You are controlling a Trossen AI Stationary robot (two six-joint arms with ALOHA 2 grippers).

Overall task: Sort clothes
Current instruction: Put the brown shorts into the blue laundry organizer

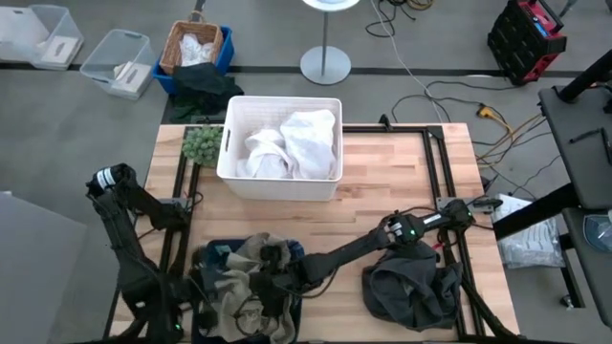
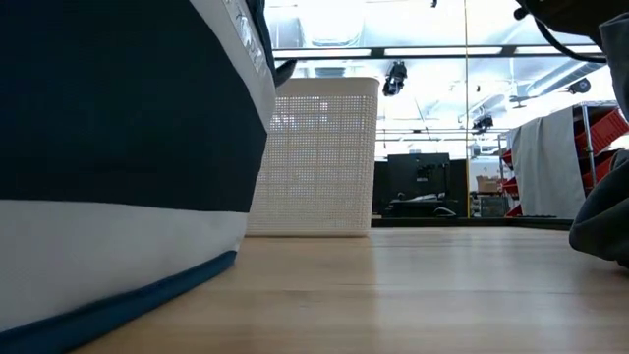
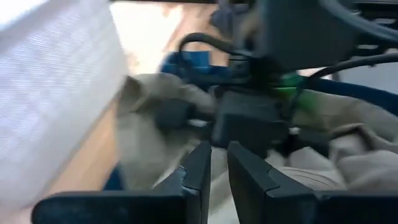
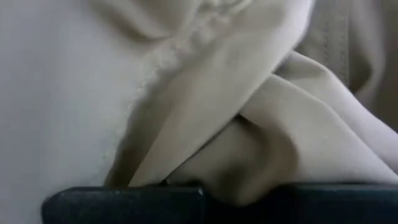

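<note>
A beige khaki garment [image 1: 239, 263] lies bunched in a dark blue bin [image 1: 212, 250] at the table's near left. My right gripper [image 1: 273, 272] reaches across from the right and is sunk into this garment; its wrist view shows only beige folds [image 4: 249, 93]. My left gripper [image 3: 219, 165] hovers over the bin's near-left side [image 1: 196, 296], shut, facing the right arm's wrist. Large white cloth pieces [image 1: 306, 139] lie in a white bin [image 1: 229, 143] at the far middle. A dark grey garment [image 1: 411, 287] lies heaped on the table's near right. The plaid shirt is out of view.
A green fuzzy lump [image 1: 203, 143] sits left of the white bin. Beyond the far edge, on the floor, are a wicker basket [image 1: 191, 48], a dark cloth [image 1: 201, 86] and clear plastic boxes [image 1: 115, 62]. Bare wood [image 1: 382, 182] lies between the white bin and the grey garment.
</note>
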